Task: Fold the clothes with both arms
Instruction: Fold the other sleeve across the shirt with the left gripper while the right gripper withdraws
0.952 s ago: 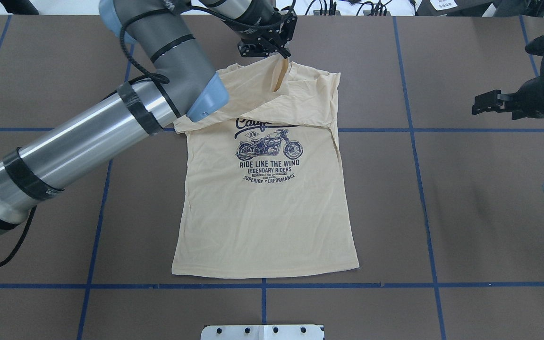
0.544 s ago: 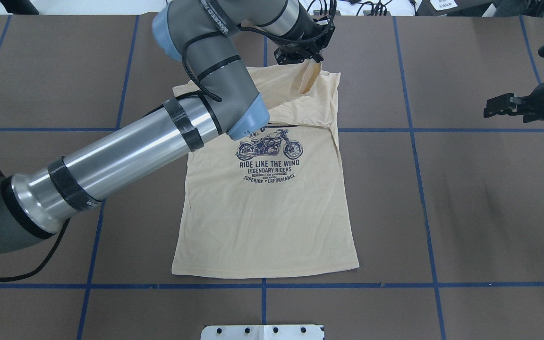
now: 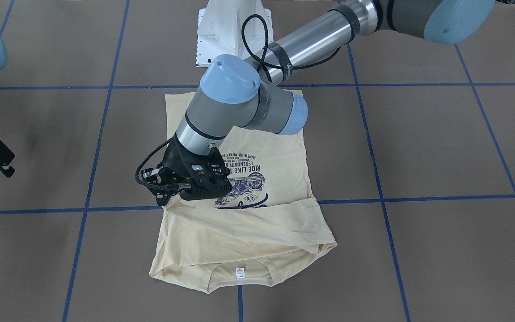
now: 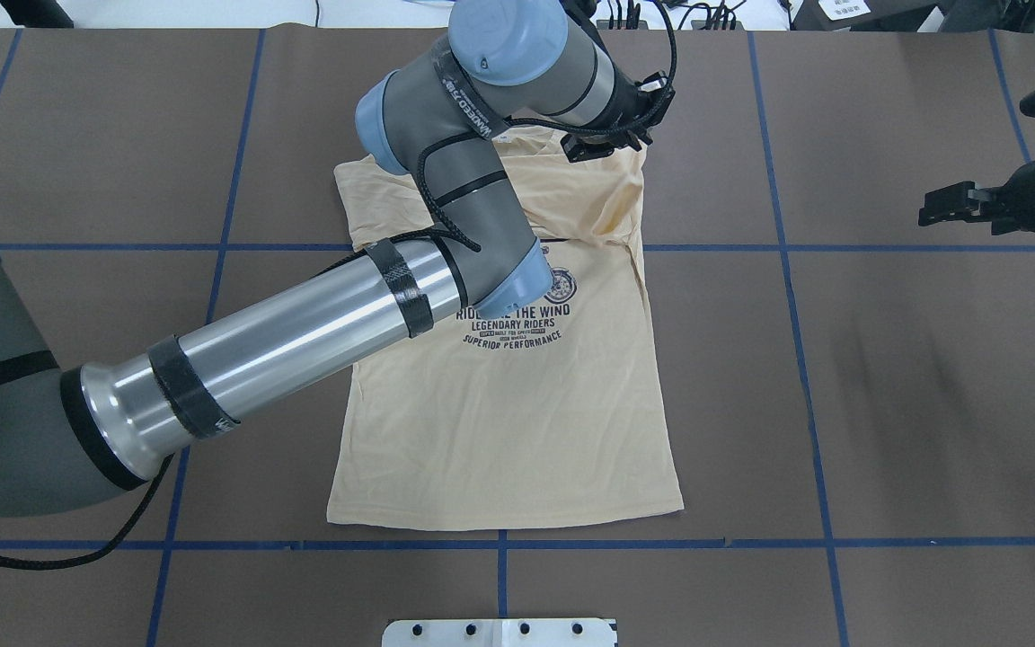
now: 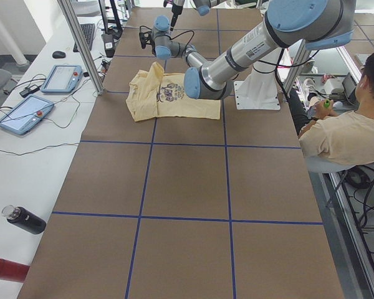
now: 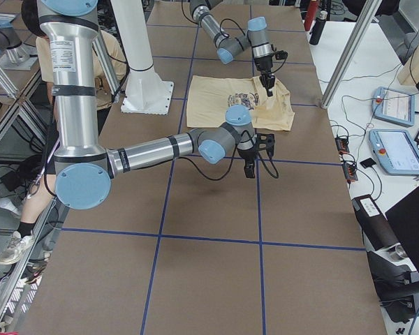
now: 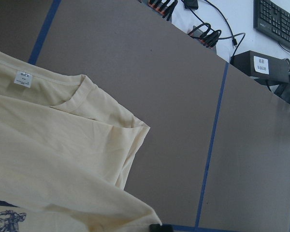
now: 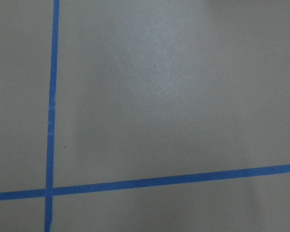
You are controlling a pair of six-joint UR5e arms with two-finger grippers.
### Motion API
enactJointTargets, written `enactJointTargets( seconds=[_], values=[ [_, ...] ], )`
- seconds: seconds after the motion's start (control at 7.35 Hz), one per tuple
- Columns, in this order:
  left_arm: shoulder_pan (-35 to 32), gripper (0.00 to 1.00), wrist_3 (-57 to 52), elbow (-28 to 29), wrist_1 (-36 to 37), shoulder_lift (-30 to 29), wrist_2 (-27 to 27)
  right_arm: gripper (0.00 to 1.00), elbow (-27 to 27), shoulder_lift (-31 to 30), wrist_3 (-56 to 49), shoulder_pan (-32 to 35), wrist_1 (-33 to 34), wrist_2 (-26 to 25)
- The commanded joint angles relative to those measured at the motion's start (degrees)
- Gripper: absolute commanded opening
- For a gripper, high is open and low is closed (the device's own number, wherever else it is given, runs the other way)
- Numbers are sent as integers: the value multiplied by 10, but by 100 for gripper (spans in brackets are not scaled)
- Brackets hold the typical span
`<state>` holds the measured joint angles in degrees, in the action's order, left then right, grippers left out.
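The cream-yellow T-shirt lies flat in the middle of the table, hem toward the robot, with its navy print partly under my left arm. A sleeve is folded across the chest, and the neck label shows at the far collar. My left gripper is raised above the shirt's far right shoulder, shut on the sleeve end. In the left wrist view the cloth runs down to a fingertip at the bottom edge. My right gripper hovers open over bare table far to the right, holding nothing.
Blue tape lines grid the brown table. The white pedestal base stands at the near edge. A seated person is beside the robot. Control tablets and a bottle lie on the side bench.
My left gripper has carried the sleeve end rightward and down across the chest to the shirt's right shoulder. Its elbow has swung over the print. The right gripper has barely moved.
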<state>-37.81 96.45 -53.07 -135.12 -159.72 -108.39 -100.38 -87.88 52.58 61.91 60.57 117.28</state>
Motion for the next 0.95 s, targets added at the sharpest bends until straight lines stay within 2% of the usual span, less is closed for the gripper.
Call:
enactJointTargets(
  seconds=[0.0, 0.14, 0.27, 0.41, 0.54, 0.68, 0.82],
  values=[
    [6, 89, 29, -1, 2, 1, -8, 100, -1, 8, 22, -1, -9, 17],
    [5, 89, 34, -23, 7, 25, -64, 100, -20, 11, 91, -11, -12, 26],
    [5, 89, 33, -106, 40, 80, -100, 100, -50, 17, 185, -60, -12, 23],
    [5, 88, 22, -208, 75, 160, -102, 100, -73, 24, 264, -110, -12, 7],
    [4, 87, -1, -293, 94, 233, -102, 100, -103, 32, 368, -172, -11, -36],
    [2, 86, -56, -346, 118, 285, -102, 99, -136, 31, 454, -252, -9, -108],
    [-2, 85, -129, -388, 122, 336, -102, 99, -153, 31, 513, -323, -3, -155]
  ],
)
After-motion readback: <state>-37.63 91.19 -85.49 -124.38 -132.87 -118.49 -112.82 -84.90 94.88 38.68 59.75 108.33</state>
